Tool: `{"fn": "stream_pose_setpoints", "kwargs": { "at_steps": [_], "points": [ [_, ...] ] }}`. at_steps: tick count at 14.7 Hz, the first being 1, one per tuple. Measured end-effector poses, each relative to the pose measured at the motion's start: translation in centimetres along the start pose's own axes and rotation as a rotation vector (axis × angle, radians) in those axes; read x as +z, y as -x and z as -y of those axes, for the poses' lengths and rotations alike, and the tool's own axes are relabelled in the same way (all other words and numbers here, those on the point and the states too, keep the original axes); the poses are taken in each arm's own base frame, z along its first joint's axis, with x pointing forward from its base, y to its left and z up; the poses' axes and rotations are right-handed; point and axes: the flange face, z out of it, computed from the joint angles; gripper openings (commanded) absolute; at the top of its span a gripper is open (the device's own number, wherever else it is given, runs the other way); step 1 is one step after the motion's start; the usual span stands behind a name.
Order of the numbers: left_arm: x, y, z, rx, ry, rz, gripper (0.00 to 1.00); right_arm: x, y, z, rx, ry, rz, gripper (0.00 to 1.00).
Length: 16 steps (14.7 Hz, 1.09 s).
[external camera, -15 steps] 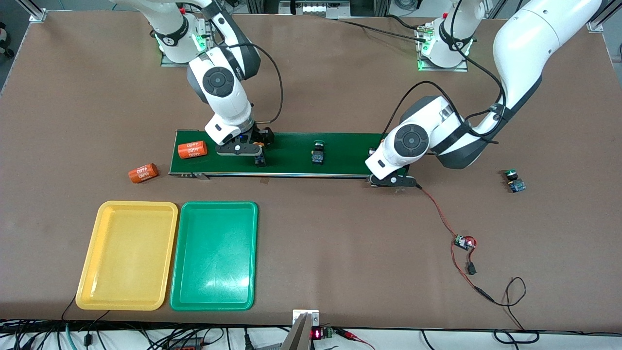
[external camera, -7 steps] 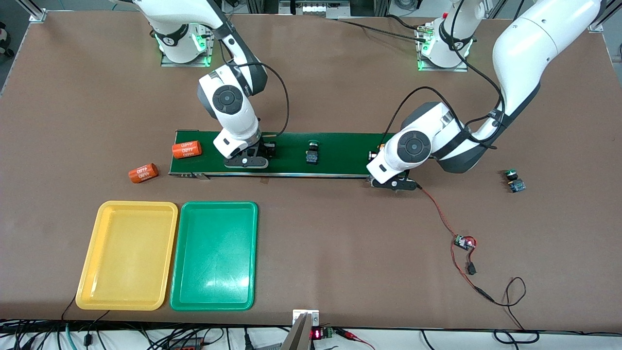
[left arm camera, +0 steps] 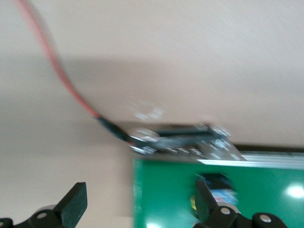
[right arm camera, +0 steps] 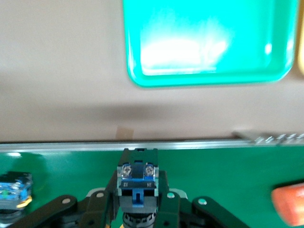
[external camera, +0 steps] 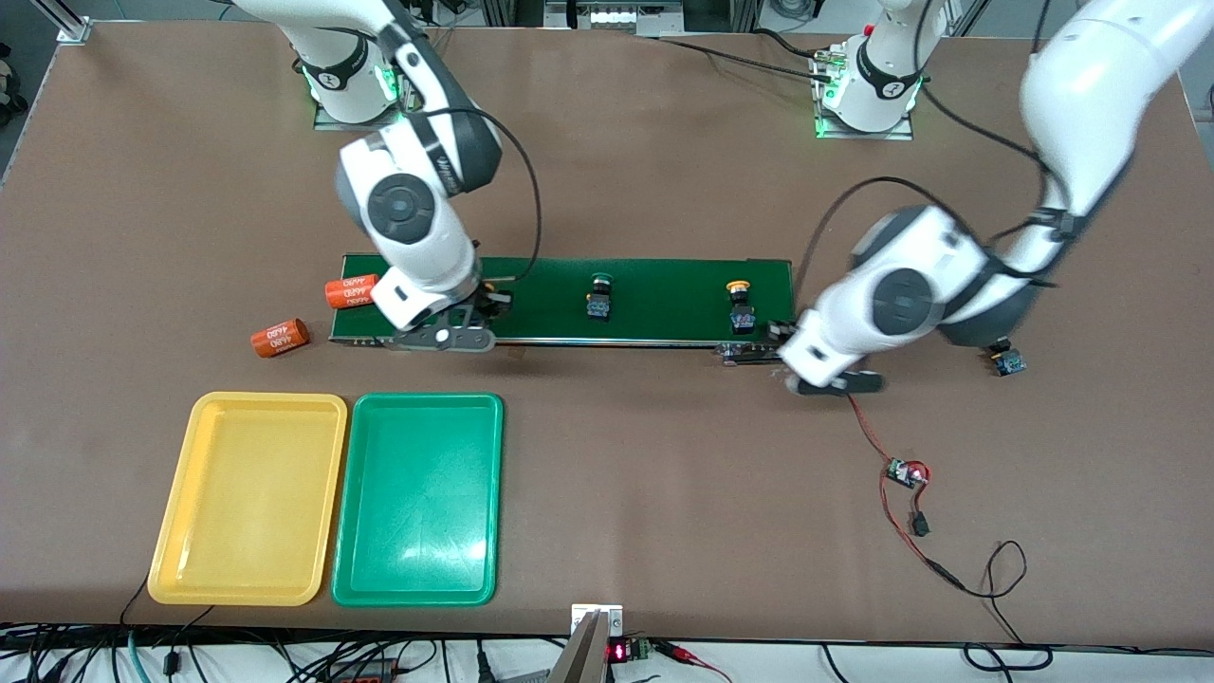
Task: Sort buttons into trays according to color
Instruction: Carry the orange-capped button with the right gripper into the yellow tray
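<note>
Front view, buttons: I count three small push-button switches on show here. A green-capped one (external camera: 598, 296) sits mid-way along the long dark green belt (external camera: 654, 285), a yellow-capped one (external camera: 739, 305) stands on the belt toward the left arm's end, and one with a blue-and-black body (external camera: 1008, 359) peeks out on the brown tabletop (external camera: 664, 493) under the left arm.
Front view, trays: two shallow plastic trays lie side by side, nearer the camera than the belt: one yellow (external camera: 248, 498), one green (external camera: 417, 499). Nothing lies in either.
Front view, cylinders: two orange cylinders, one (external camera: 351, 290) at the belt's right-arm end, one (external camera: 280, 337) on the tabletop just beside it.
Front view, grippers: right gripper (external camera: 446, 337) is over the belt's edge at the right arm's end; left gripper (external camera: 835, 382) is over the tabletop by the belt's other end, above a red wire (external camera: 865, 427).
Left wrist view: fingers (left arm camera: 73, 206) are spread apart with nothing between them; the belt's corner and the yellow-capped switch (left arm camera: 216, 185) show below.
Right wrist view: fingers (right arm camera: 161, 202) are clenched on a fourth switch with a blue-and-black body (right arm camera: 137, 183), over the belt, the green tray in sight.
</note>
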Motion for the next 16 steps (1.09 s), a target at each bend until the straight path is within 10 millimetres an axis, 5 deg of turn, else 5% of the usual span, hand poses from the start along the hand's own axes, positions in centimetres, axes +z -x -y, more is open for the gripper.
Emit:
{"fn": "stream_pose_setpoints", "kwargs": {
  "at_steps": [4, 10, 13, 16],
  "points": [
    [-1.2, -3.4, 10.9, -0.163, 0.034, -0.001, 1.0, -1.5, -5.0, -8.4, -0.032, -0.008, -0.021, 0.02],
    [0.5, -7.4, 23.9, -0.186, -0.009, -0.006, 1.0, 2.6, -10.1, -21.2, -0.128, 0.001, 0.012, 0.02],
    [2.3, -8.1, 29.2, -0.179, -0.037, 0.013, 1.0, 5.4, -12.8, -24.4, -0.163, 0.0, -0.028, 0.02],
    [3.7, -8.0, 32.0, -0.174, -0.056, 0.036, 1.0, 8.8, -14.6, -26.2, -0.209, 0.005, -0.098, 0.03]
  ]
}}
